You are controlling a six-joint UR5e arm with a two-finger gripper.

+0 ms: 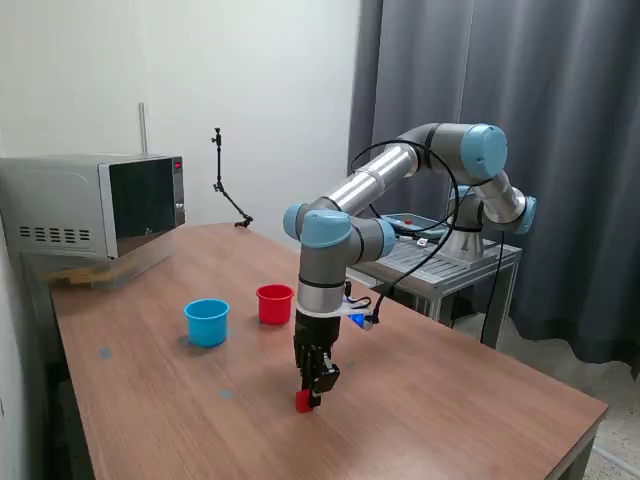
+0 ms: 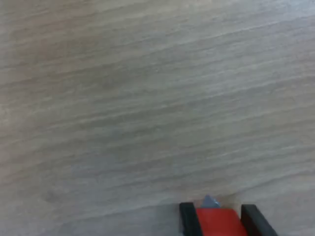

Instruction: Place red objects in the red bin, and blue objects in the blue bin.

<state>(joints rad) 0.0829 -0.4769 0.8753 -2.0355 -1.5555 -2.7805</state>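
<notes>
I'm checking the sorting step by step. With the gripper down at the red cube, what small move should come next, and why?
Probably a short lift straight up. The wrist view shows the red cube between the two fingers, apparently clamped, and in the exterior view the gripper is down at the table. The cube must clear the wood before travelling to the red cup.
</notes>
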